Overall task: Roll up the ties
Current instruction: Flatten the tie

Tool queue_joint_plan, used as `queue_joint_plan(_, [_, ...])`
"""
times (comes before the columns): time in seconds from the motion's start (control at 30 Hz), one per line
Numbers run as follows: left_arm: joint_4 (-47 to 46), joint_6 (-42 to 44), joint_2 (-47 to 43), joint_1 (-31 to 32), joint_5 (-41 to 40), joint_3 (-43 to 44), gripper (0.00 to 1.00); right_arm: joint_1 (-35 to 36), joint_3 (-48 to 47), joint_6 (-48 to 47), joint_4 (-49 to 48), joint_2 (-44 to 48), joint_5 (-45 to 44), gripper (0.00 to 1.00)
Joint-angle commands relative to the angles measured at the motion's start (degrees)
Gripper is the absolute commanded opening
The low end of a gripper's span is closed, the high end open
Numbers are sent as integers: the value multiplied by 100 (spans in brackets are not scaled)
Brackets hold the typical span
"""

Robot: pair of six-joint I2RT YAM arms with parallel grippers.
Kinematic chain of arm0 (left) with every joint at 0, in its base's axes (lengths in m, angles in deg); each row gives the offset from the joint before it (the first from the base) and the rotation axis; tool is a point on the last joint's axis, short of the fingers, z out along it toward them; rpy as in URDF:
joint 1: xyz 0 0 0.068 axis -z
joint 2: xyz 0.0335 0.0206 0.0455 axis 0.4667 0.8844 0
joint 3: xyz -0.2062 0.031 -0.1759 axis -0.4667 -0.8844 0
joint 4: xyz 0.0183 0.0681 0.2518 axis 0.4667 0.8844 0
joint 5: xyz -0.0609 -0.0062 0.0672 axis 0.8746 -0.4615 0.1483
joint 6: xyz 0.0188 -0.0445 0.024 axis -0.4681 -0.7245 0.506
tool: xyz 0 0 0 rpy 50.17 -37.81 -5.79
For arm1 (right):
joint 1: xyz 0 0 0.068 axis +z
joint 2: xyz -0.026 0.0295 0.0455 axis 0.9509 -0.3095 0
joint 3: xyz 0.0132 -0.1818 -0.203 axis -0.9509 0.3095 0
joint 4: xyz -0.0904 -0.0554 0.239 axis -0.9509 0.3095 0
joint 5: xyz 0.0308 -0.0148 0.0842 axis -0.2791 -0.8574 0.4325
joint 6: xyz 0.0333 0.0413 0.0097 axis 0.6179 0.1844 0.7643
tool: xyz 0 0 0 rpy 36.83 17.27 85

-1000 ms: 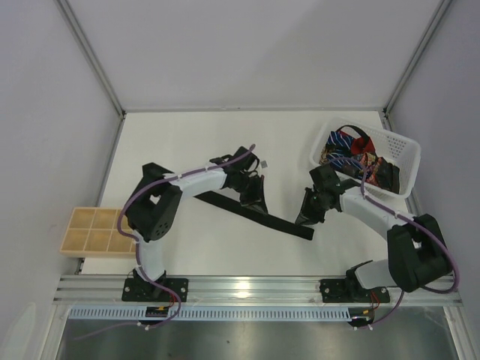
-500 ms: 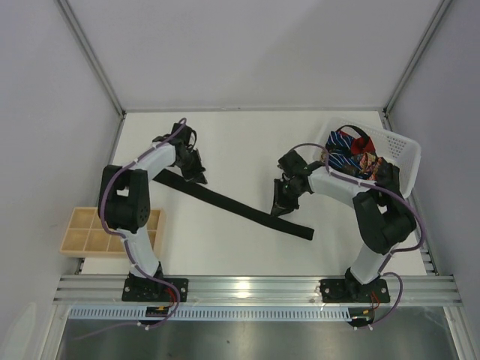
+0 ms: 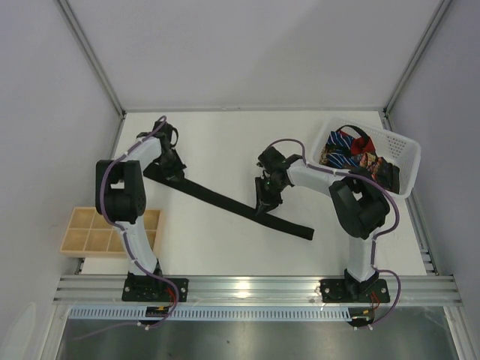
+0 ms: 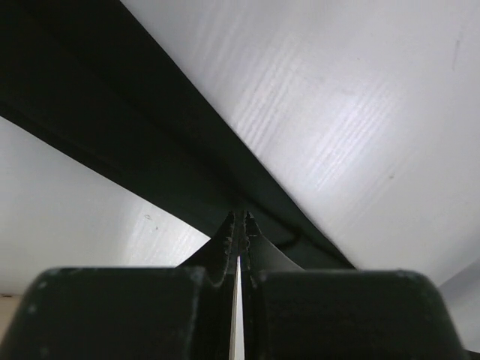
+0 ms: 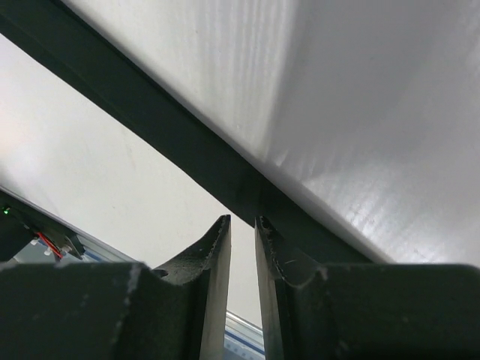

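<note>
Left arm reaches up the left side of the table [image 3: 225, 142], its left gripper [image 4: 238, 217] shut and empty, tips down near the far end of the black tie [image 3: 217, 199], which lies diagonally across the surface (other ties [image 3: 349, 146] fill the basket [image 3: 409, 154]); right arm bends inward, right gripper [image 5: 241, 221] slightly parted, tips down over the tie's middle

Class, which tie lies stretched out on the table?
The black tie: it lies full length, diagonally, on the table, while the coloured ties sit bunched in the white basket.
</note>
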Motion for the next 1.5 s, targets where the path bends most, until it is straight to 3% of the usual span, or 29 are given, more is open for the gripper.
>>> queue_joint_plan(0.0, [207, 121, 163, -50, -242, 351, 1, 51, -341, -190, 130, -204, 108, 25])
queue_joint_plan(0.43, [128, -2, 831, -15, -120, 738, 0, 77, -35, -199, -72, -486, -199, 25])
queue_joint_plan(0.67, [-136, 95, 1419, 248, 697, 1107, 1, 95, 607, 90, -423, -135, -173, 25])
queue_joint_plan(0.97, [259, 7, 2333, 1109, 1014, 2740, 0, 200, 1179, 548, -985, 182, 47, 25])
queue_joint_plan(1.13, [892, 104, 3457, 1724, 1488, 4691, 0, 551, 1091, 802, -1292, 7, 319, 25])
queue_joint_plan(1.27, [718, -72, 3531, 1892, 1927, 5080, 1, 789, 881, 917, -1443, -73, 583, 24])
queue_joint_plan(1.37, [550, -29, 3163, 1796, 1964, 5054, 11, 798, 678, 891, -1417, 137, 539, 25])
queue_joint_plan(1.47, [602, 129, 2749, 1647, 1815, 5001, 29, 685, 415, 812, -1162, 418, 372, 25])
